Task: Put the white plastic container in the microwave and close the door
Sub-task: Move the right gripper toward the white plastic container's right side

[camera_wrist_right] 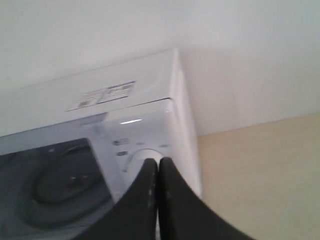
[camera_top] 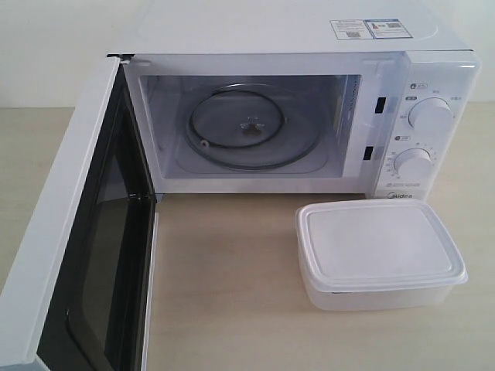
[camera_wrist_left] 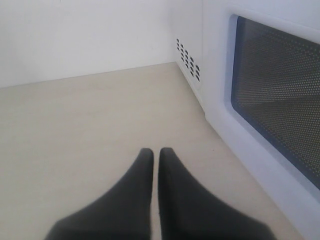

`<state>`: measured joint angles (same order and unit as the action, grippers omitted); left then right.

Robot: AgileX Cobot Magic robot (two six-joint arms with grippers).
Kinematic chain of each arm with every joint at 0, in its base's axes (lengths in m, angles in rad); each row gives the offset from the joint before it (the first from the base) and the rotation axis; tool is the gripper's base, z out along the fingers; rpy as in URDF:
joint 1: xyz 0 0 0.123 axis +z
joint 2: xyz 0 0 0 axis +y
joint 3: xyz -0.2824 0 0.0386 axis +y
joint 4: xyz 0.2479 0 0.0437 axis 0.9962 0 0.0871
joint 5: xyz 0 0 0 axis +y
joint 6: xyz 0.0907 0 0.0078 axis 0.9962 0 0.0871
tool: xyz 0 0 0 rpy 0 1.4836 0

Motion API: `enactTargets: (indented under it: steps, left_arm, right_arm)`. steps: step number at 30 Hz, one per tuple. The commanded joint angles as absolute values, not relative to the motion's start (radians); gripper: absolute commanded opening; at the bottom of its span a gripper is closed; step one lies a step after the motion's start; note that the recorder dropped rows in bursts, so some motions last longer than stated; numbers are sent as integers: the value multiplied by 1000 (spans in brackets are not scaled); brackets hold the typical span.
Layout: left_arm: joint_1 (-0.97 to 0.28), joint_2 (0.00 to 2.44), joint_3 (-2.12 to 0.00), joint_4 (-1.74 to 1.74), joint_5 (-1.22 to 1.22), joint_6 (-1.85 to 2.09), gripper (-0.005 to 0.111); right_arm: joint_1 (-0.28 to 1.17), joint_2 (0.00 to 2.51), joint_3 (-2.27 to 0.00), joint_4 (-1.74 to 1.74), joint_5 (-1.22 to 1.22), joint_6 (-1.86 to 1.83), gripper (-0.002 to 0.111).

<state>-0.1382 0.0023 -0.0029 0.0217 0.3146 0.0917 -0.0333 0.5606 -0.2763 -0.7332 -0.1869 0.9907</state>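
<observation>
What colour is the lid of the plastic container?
White; the lid shows best in the exterior view.

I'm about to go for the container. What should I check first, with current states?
1. Door swung wide open: ok.
2. Microwave cavity free, turntable bare: ok.
3. White plastic container lidded and upright on the table, apart from the microwave: ok.
4. Right gripper open for the grasp: not ok, shut.
5. Left gripper empty: ok, shut on nothing, beside the door's outer face.
</observation>
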Motion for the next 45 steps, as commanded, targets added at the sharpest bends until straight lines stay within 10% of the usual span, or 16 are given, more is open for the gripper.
enactTargets:
  steps: [1, 18, 45]
  left_arm:
    - [-134, 0, 0, 22, 314, 88, 4]
    - [-134, 0, 0, 22, 314, 88, 4]
    - [-134, 0, 0, 22, 314, 88, 4]
  right_arm:
    - [-38, 562, -315, -250, 38, 477, 0]
    - [58, 556, -405, 873, 408, -331, 0]
    - [381, 646, -119, 1392, 189, -365, 0]
